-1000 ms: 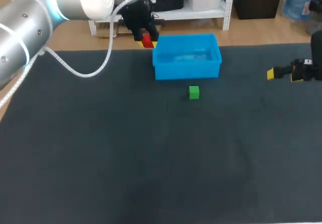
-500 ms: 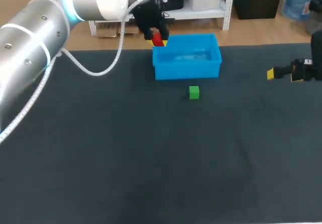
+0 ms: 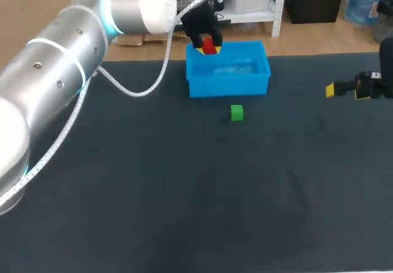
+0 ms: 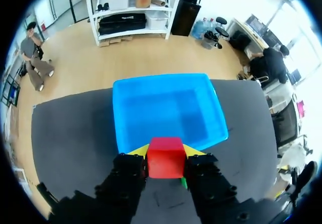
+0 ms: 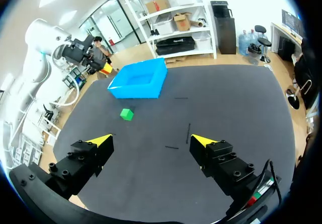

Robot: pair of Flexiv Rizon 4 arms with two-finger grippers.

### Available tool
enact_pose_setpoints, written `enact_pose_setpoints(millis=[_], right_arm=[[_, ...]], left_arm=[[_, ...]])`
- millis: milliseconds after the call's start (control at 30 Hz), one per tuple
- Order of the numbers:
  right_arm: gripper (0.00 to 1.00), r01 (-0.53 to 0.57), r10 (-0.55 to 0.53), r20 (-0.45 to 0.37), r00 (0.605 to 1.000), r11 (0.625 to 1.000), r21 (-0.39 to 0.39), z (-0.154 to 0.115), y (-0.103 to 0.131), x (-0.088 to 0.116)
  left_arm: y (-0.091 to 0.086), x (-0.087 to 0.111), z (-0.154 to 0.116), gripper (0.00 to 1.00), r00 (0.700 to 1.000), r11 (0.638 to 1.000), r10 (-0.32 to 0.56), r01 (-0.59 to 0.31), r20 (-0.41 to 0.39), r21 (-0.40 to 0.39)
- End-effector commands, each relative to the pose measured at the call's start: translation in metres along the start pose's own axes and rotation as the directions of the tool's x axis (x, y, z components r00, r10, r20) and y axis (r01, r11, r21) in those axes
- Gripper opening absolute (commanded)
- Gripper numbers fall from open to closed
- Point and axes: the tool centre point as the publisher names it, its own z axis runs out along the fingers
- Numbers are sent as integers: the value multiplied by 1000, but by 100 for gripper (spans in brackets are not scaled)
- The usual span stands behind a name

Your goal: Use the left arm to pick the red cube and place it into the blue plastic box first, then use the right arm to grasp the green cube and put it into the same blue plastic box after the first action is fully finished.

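over the far left corner of the blue plastic box [image 3: 228, 84], the left gripper [image 3: 209, 49] hangs clamped on the red cube [image 3: 209, 43], one yellow-tipped finger pressed to each side of it. the left arm [image 3: 67, 52] comes in from the left edge of the dark worktop [image 3: 184, 193] and slants across to the box, a white cable [image 3: 147, 86] drooping from it in a loop. seen along that gripper's own fingers, the cube sits squarely between the yellow tips, held in the air above the box's nearer rim, with the open blue interior spread ahead of it. the green cube [image 3: 237, 112] rests on the worktop just in front of the box, apart from its wall and touched by nothing. well off to the right, the right gripper [image 5: 151, 140] hovers over bare worktop with its fingers spread wide and nothing between them; from its wrist, the green cube and the box lie far ahead, the cube nearer than the box.
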Motion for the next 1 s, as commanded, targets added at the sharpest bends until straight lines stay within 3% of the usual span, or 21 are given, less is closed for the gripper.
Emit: enact_pose_setpoints(millis=[33,333,1000], right_arm=[[100,1,-1,0,1000,1000,0,-1,0,0],[100,1,-1,0,1000,1000,0,-1,0,0],[100,1,-1,0,1000,1000,0,-1,0,0]], left_arm=[[-1,-12,7,0,1000,1000,-8,9,-12,14],[5,-17,11,0,999,998,-44,42,33,37],[15,-33,26,0,997,998,-35,32,64,45]])
